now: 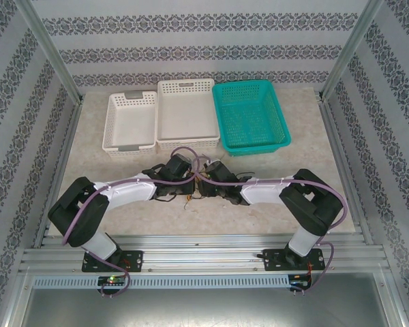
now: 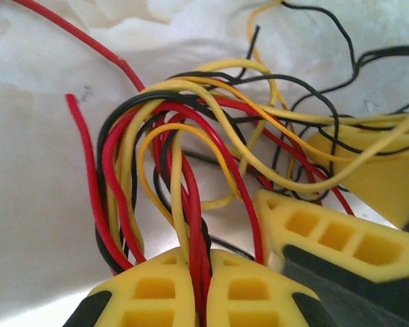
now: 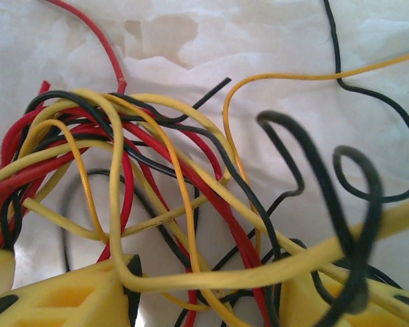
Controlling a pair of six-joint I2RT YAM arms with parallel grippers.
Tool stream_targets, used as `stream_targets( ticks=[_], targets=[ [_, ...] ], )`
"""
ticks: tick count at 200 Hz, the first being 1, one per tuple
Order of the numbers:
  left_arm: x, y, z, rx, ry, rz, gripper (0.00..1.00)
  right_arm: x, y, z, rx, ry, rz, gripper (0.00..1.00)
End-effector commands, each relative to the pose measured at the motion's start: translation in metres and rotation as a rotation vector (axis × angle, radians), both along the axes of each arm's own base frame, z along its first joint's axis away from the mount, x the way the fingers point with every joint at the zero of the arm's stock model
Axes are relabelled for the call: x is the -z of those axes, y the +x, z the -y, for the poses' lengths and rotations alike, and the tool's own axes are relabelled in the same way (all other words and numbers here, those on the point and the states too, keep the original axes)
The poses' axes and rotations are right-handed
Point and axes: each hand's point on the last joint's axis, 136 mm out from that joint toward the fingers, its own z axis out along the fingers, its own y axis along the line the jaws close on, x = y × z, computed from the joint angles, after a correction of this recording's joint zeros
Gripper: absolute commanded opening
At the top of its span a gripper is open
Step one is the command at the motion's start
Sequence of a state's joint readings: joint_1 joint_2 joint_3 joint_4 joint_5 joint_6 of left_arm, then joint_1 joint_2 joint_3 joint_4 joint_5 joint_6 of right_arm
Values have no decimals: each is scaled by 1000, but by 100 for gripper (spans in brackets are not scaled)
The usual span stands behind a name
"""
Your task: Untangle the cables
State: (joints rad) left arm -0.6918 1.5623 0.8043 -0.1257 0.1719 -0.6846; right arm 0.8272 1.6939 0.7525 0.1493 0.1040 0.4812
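The cables are a tangled bunch of thin red, yellow, orange and black wires lying on the white table. My left gripper is shut on a few red strands, with a yellow and a black one beside them, at the near end of the tangle. My right gripper is open, its yellow fingers wide apart with several wires crossing the gap. One thick yellow wire drapes across both right fingers. From above, the left gripper and right gripper meet over the cables.
Two white baskets and a teal basket stand in a row at the back of the table. A loose red wire end lies beyond the tangle. Metal frame rails run along the table's sides.
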Motion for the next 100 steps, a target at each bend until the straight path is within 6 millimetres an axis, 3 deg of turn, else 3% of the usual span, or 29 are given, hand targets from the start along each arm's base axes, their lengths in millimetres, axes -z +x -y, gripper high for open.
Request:
stream_targets(
  ticks=[1, 16, 34, 57, 88, 100],
  targets=[
    [-33, -17, 33, 153, -179, 25, 0, -6, 14, 4, 28, -55, 91, 48],
    [-38, -23, 33, 179, -196, 24, 0, -5, 16, 9, 40, -78, 102, 43],
    [-46, -32, 34, 220, -211, 20, 0, -2, 18, 13, 47, -103, 91, 29],
    [-56, -46, 35, 278, -249, 12, 0, 2, 20, 18, 70, -110, 68, 18],
    [-55, -66, 35, 342, -285, -34, 0, 1, 23, 23, 99, -85, 51, 0],
    [-53, -74, 32, 353, -286, -56, 0, -2, 23, 25, 106, -80, 50, 0]
  ],
)
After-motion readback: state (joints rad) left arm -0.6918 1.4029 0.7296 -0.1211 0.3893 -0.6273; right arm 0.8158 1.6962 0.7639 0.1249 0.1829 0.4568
